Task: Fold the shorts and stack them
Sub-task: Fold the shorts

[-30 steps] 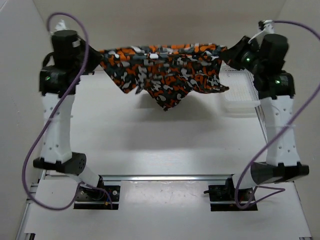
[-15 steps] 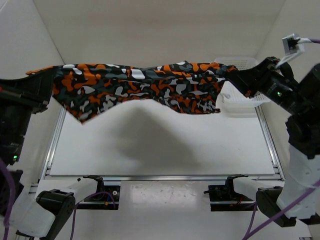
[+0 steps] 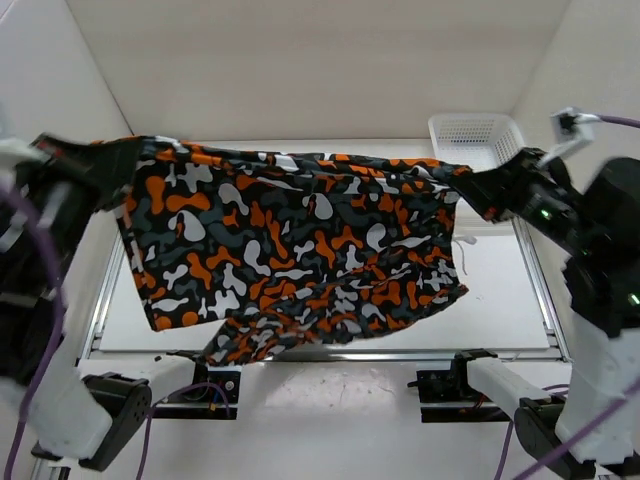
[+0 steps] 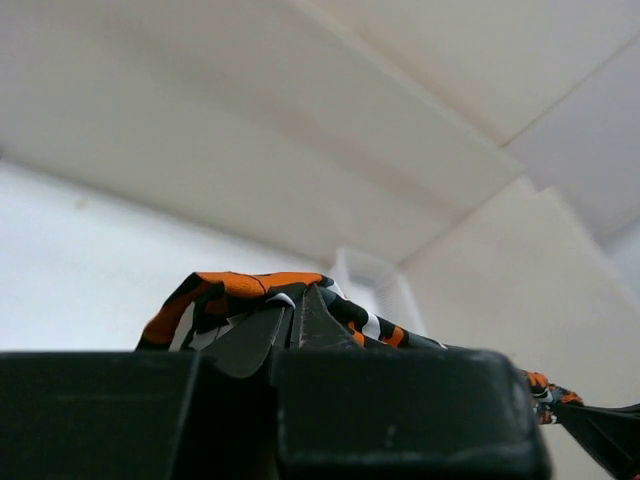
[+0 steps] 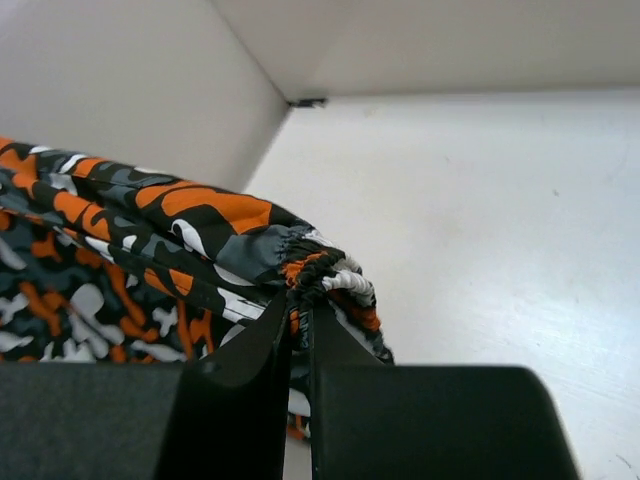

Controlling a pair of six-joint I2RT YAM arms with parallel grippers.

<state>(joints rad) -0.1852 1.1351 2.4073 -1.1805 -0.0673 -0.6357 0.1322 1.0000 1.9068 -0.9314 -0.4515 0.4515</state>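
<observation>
Above the table [image 3: 500,300], the shorts [image 3: 290,250] are held spread in the air, hanging limp. One upper corner is pinched in the closed left end effector [image 3: 130,165], the other in the closed right end effector [image 3: 478,187]. Soft, light cloth is judged likely to sag; the gathered edge is judged the firmest hold.

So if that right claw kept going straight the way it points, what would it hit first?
The shorts: the right gripper is shut on a bunched corner, with the cloth stretching ahead of it. Beyond, its camera shows a white wall; how far is unclear.
</observation>
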